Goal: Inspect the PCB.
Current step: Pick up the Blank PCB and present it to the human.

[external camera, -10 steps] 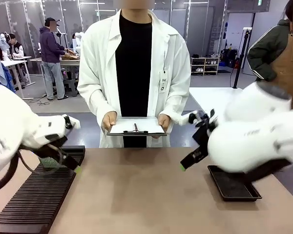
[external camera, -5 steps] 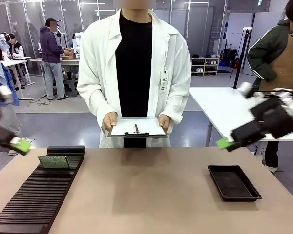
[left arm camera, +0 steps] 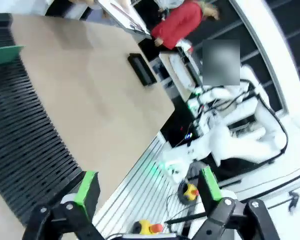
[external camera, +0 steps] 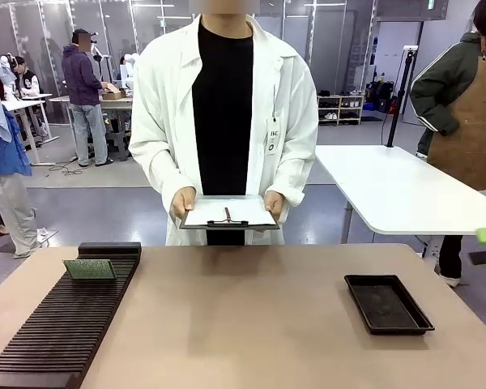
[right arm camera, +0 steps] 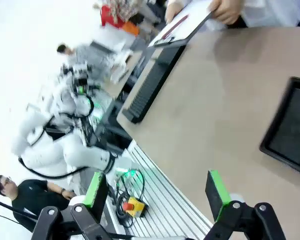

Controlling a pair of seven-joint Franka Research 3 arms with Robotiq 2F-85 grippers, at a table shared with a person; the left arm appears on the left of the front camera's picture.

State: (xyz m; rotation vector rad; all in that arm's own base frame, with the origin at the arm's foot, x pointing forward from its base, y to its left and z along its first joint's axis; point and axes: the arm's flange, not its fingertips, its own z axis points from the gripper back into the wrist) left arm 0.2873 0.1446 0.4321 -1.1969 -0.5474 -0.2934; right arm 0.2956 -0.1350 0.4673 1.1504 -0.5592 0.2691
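Both arms have swung clear; left gripper [left arm camera: 147, 182] and right gripper [right arm camera: 156, 189] gape empty. The thin, speckled green rectangular PCB [external camera: 89, 269] sits on a black slotted rack [external camera: 57, 324].

The badge [external camera: 270, 138] on the person's white coat [external camera: 166, 121] carries print that looks like 'JKC'.

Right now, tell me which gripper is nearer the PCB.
Left. The left gripper hangs at the near end of the slotted rack, the PCB at its far end. The right gripper is off the opposite side of the table, beyond the black tray.
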